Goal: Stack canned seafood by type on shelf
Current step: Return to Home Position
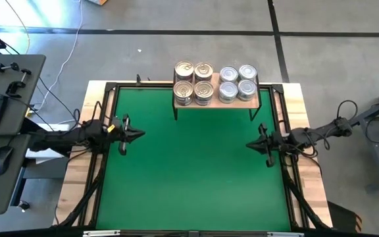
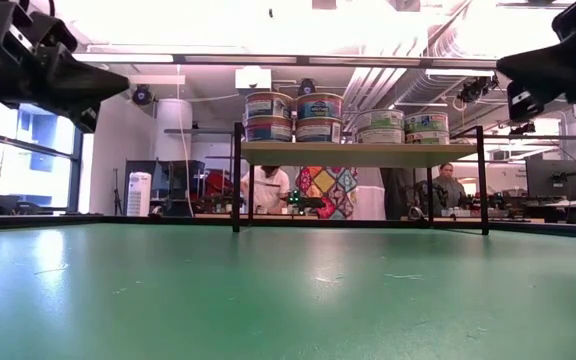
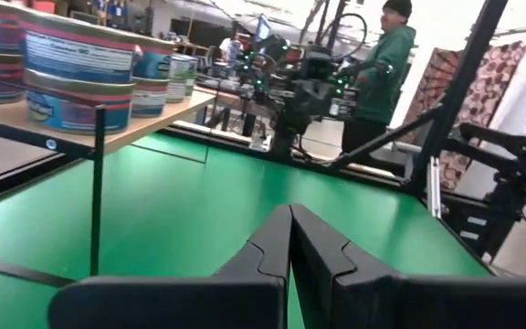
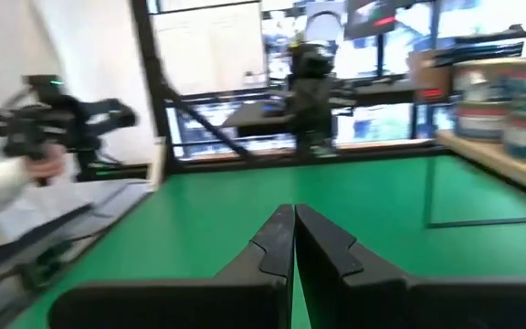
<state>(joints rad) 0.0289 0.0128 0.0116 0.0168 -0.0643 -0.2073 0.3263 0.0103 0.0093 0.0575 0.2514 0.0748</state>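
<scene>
The left gripper (image 1: 138, 135) hangs over the left edge of the green mat (image 1: 196, 178) with its two fingers pressed together and nothing between them. The right gripper (image 1: 249, 145) mirrors it at the right edge, equally closed and empty. Both point inward and sit well apart from the shelf (image 1: 216, 103), which stands at the far middle of the mat. With nothing left to carry, going home well looks like a matter of drawing each arm back along its own side. The fingers are best kept shut and clear of the shelf's thin black legs, so that no stack gets nudged. From above, the board carries four gold-lidded tins (image 1: 203, 91) in a square on its left half and four silver-lidded tins (image 1: 227, 91) in a square on its right half. The level view shows the front stacks two tins high. The rear ones are hidden there, so sixteen tins in all is a likely count, not a seen one.
</scene>
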